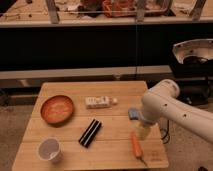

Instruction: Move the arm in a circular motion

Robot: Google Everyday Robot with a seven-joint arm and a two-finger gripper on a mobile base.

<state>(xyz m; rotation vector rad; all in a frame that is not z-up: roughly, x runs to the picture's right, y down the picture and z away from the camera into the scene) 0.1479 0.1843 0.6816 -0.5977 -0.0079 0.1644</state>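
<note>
The gripper (143, 132) hangs at the lower right of the frame, over the right side of the wooden table (70, 155) — it is only a pale stub, and I cannot tell how it is set. The arm (172, 111) comes in from the right edge, cut off there. It hides part of a blue thing (132, 114). An orange carrot (136, 145) lies just below the stub. Further left are a bottle (100, 102), a black bar (90, 132), an orange bowl (57, 109) and a white cup (49, 149).

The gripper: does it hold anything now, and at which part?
Nothing seems held. The gripper, the arm's slim pale tip, hangs above the table's right side, between the blue object and the carrot, touching neither.
</note>
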